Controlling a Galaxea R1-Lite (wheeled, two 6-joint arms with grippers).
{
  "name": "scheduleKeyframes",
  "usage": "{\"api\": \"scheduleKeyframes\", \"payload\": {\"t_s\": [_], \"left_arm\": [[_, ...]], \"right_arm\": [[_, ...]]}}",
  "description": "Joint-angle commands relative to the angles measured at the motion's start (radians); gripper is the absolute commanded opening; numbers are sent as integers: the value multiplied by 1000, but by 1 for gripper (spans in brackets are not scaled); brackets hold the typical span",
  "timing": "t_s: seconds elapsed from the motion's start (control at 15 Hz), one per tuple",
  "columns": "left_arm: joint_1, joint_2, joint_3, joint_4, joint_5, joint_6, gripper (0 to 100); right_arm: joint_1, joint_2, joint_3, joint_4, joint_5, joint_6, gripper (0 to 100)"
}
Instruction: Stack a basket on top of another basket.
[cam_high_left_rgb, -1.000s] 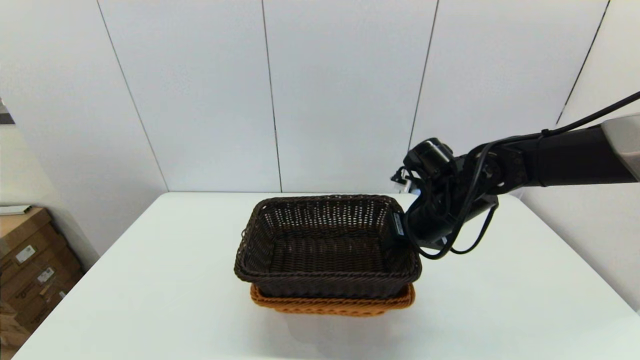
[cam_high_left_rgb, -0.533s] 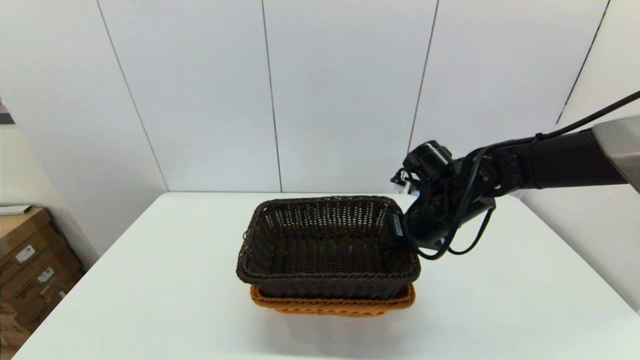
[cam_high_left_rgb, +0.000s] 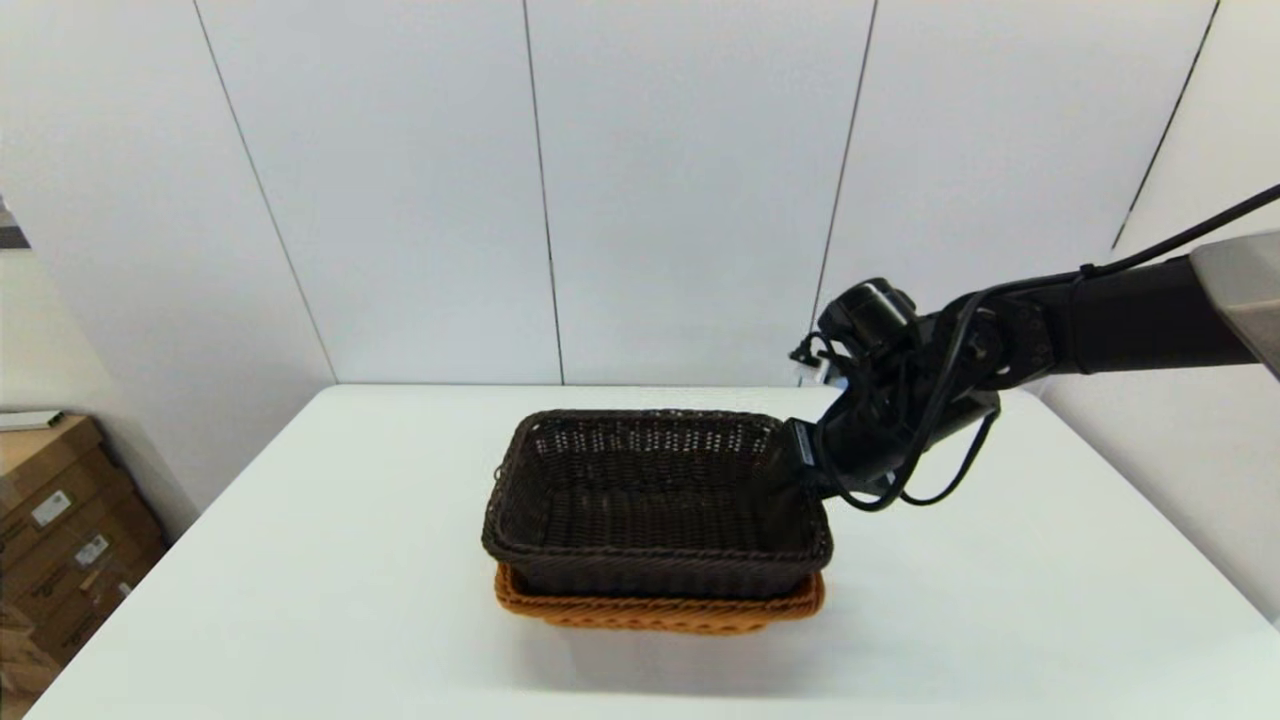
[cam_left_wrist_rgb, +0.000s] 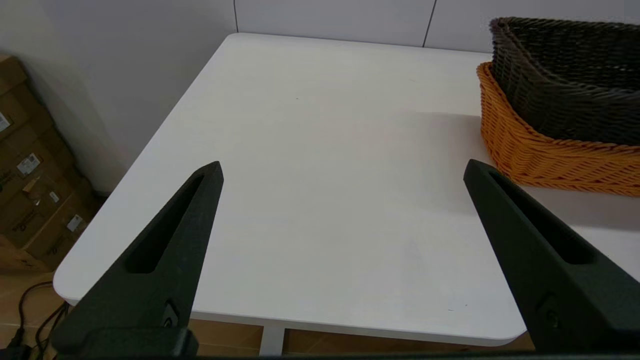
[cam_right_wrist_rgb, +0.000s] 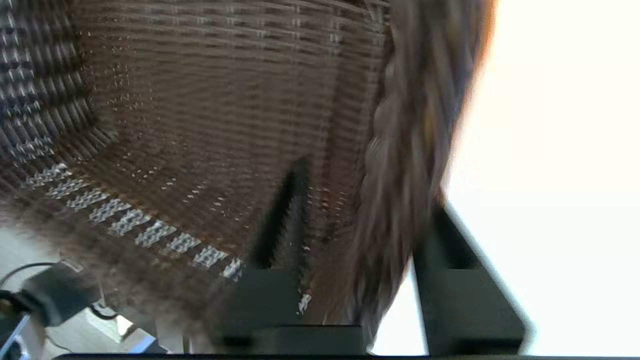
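The dark brown basket (cam_high_left_rgb: 650, 575) sits nested inside the orange-tan basket (cam_high_left_rgb: 650, 612) at the table's middle, its rim level. My right gripper (cam_high_left_rgb: 800, 470) is at the dark basket's right wall. In the right wrist view the right gripper (cam_right_wrist_rgb: 370, 185) straddles the rolled rim of the dark basket (cam_right_wrist_rgb: 175, 100), one finger inside and one outside, open with slack on the inner side. From the left wrist camera, the open left gripper (cam_left_wrist_rgb: 344, 166) hovers over bare table, left of the dark basket (cam_left_wrist_rgb: 565, 65) and the orange-tan basket (cam_left_wrist_rgb: 550, 155).
The white table (cam_high_left_rgb: 300, 560) stands against a panelled wall. Cardboard boxes (cam_high_left_rgb: 50, 520) are stacked on the floor past its left edge. My right arm (cam_high_left_rgb: 1100, 320) reaches in from the right above the table.
The dark basket's far side has dropped and it has settled level into the orange-tan basket. My right gripper has let go of the wall and its wrist has tipped slightly.
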Motion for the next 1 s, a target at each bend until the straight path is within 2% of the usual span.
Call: {"api": "scheduleKeyframes", "payload": {"t_s": [0.07,0.33,0.53,0.67,0.87,1.0], "left_arm": [[0,-2,0,1,1,-1,100],[0,-2,0,1,1,-1,100],[0,-2,0,1,1,-1,100],[0,-2,0,1,1,-1,100],[0,-2,0,1,1,-1,100],[0,-2,0,1,1,-1,100]], "right_arm": [[-7,-3,0,4,1,1,100],[-50,-69,-26,8,1,1,100],[-85,-245,-23,28,-11,-4,100],[-76,-393,38,58,-77,-2,100],[-55,-636,222,57,-233,-1,100],[-53,-816,360,57,-287,2,100]]}}
